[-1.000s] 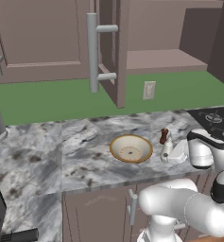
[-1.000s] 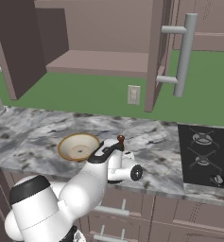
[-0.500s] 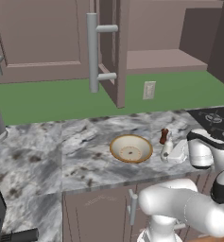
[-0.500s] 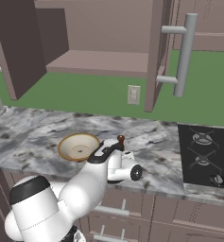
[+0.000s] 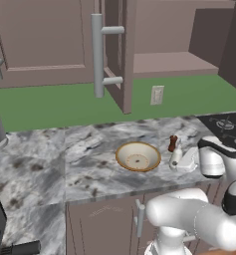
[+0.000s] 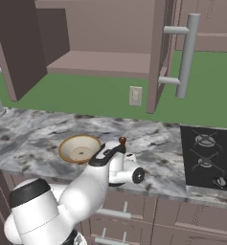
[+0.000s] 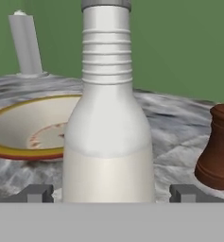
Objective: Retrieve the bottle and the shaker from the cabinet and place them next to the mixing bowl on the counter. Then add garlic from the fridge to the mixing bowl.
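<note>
The white bottle point(image 7: 108, 142) stands upright on the counter between my two fingertips point(image 7: 35, 194), with a gap on each side. My gripper point(image 5: 179, 162) is open around it, low over the marble. Just behind the bottle point(image 5: 177, 155) stands the brown shaker point(image 5: 173, 143), which the hand view has to the bottle's right point(image 7: 219, 146). The tan mixing bowl point(image 5: 138, 156) sits close to the left of both, and its yellow rim point(image 7: 19, 151) shows behind the bottle. From the right base view the bowl point(image 6: 80, 147) and shaker point(image 6: 122, 142) lie beyond my arm. The garlic and the fridge are out of view.
The wall cabinet stands open above, with a bare shelf point(image 5: 164, 62) and a door with a long bar handle point(image 5: 97, 55). A black stove top point(image 6: 208, 153) borders the counter on the right. A grey metal post point(image 7: 26, 45) rises at the counter's far left.
My fingers have spread apart from the bottle's sides. The bottle, shaker, bowl and arm stay where they were.
</note>
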Available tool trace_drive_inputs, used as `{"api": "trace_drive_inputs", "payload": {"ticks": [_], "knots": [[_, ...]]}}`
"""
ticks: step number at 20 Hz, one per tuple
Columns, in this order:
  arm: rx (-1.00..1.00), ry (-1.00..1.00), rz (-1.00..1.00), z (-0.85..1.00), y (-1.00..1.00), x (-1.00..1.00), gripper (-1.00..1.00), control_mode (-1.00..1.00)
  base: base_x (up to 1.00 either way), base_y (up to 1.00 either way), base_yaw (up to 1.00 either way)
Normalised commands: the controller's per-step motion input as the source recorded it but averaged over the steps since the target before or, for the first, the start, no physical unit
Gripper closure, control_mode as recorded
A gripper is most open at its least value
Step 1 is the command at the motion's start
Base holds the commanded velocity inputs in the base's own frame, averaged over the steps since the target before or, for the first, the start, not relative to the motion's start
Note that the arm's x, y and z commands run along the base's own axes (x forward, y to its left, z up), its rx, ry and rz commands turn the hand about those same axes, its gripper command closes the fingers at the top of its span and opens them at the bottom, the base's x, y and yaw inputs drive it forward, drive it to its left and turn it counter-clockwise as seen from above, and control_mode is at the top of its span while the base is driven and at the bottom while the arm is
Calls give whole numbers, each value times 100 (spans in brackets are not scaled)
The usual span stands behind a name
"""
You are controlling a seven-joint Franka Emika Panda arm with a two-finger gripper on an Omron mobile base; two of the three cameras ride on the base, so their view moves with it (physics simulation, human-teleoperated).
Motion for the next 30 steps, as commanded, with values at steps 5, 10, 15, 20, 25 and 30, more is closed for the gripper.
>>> {"api": "trace_drive_inputs", "payload": {"ticks": [5, 10, 15, 20, 25, 30], "knots": [[0, -4, 0, 4, -7, -23, -100, -100, 0, 0, 0], [4, -9, 0, 21, -14, -41, -100, -100, 0, 0, 0], [1, -11, 0, 42, -15, -43, -100, -100, 0, 0, 0], [0, -8, 0, 57, -1, -53, -100, -100, 0, 0, 0], [-1, 2, -2, 73, 1, -47, -100, -100, 0, 0, 0], [-4, 18, -9, 93, 22, -37, -100, -100, 0, 0, 0]]}}
